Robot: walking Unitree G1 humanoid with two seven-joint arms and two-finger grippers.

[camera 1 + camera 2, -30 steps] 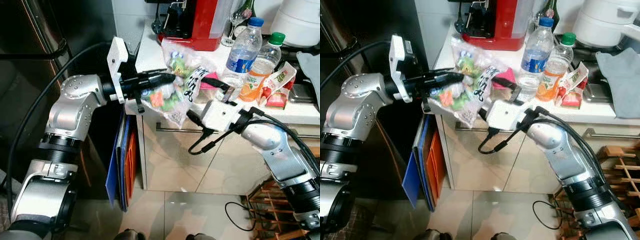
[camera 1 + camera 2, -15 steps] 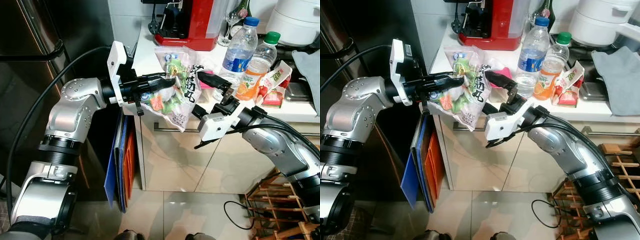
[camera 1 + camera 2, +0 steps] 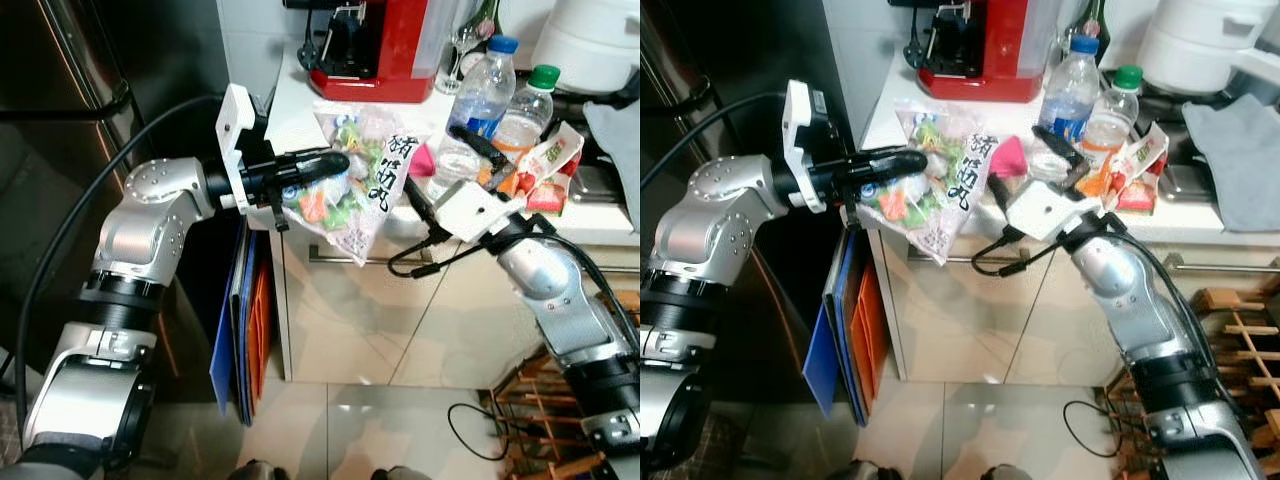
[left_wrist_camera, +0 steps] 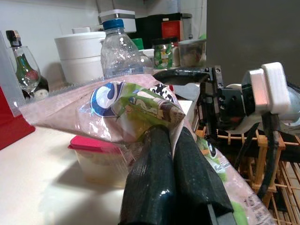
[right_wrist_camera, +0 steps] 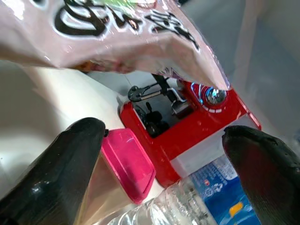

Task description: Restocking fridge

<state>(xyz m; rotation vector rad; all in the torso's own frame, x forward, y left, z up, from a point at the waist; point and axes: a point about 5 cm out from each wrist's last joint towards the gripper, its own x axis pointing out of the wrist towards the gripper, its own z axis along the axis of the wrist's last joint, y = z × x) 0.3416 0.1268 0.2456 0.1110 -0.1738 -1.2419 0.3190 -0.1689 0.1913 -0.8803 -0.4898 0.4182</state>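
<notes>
Two grippers: left gripper (image 3: 335,160) clamped on snack bag (image 3: 362,185) at frame centre, arm bent; right gripper (image 3: 478,148) spread wide, right of bag, arm raised.

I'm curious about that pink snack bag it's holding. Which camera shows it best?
The left eye view: the whole snack bag hangs from the left gripper at the counter edge. The left wrist view shows the pinched middle up close; the right wrist view, its printed underside.

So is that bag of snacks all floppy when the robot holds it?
Probably floppy: the snack bag sags below the left gripper, which pinches its middle. It looks light, since one pinch holds it up. The shiny plastic may be slippery.
</notes>
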